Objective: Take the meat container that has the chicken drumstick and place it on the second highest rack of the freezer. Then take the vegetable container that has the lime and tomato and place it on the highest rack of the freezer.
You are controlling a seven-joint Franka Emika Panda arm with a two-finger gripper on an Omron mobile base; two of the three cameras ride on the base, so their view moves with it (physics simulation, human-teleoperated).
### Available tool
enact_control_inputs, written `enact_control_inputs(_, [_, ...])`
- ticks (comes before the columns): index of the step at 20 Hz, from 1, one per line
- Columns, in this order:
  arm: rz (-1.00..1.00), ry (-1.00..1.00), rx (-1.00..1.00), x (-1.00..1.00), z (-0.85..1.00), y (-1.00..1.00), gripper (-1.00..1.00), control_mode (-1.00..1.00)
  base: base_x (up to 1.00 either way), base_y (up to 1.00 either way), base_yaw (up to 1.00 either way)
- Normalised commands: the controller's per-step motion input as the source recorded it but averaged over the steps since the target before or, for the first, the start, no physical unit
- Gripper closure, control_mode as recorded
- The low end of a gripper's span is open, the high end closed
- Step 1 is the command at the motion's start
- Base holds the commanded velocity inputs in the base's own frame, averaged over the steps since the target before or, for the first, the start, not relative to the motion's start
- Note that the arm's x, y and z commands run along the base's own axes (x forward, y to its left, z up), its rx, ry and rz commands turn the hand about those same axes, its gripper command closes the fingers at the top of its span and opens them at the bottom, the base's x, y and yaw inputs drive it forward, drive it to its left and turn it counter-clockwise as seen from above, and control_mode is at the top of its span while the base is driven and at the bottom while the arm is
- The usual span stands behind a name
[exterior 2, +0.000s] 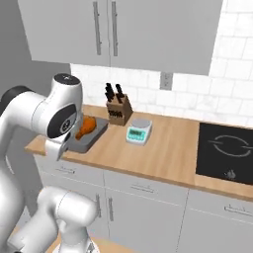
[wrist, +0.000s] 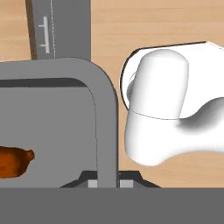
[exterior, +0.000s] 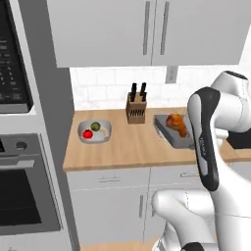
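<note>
The meat container point(exterior: 169, 131) is a dark grey tray with the brown chicken drumstick point(exterior: 177, 122) in it, at the counter's front edge. It also appears as the meat container point(exterior 2: 93, 137) with the chicken drumstick point(exterior 2: 86, 125) behind my arm. In the hand view my gripper point(wrist: 108, 183) is shut on the meat container point(wrist: 52, 127) at its rim, with the chicken drumstick point(wrist: 15, 161) at the left. The light vegetable container point(exterior: 101, 136) holds a tomato point(exterior: 87, 133) and a lime point(exterior: 95, 126) at the counter's left end. The freezer is out of view.
A knife block point(exterior: 136, 110) stands at the back between the two containers. A kitchen scale point(exterior 2: 138, 132) and a black cooktop point(exterior 2: 227, 148) lie to the right. An oven point(exterior: 24, 196) and a microwave point(exterior: 12, 63) sit in the tall unit at the left. Wall cabinets point(exterior: 147, 29) hang overhead.
</note>
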Motion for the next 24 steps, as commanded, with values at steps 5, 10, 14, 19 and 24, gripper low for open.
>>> enact_control_inputs(5, [0.00,0.00,0.00,0.00,0.00,0.00,1.00,1.00,-0.30,-0.04,0.96])
enact_control_inputs(10, [0.00,0.00,0.00,0.00,0.00,0.00,1.00,1.00,-0.16,0.00,1.00])
enact_control_inputs(14, [0.00,0.00,0.00,0.00,0.00,0.00,1.00,1.00,-0.05,0.00,1.00])
enact_control_inputs(19, [0.00,0.00,0.00,0.00,0.00,0.00,1.00,1.00,0.17,0.00,0.84])
enact_control_inputs(24, [0.00,0.00,0.00,0.00,0.00,0.00,1.00,1.00,0.60,0.00,0.50])
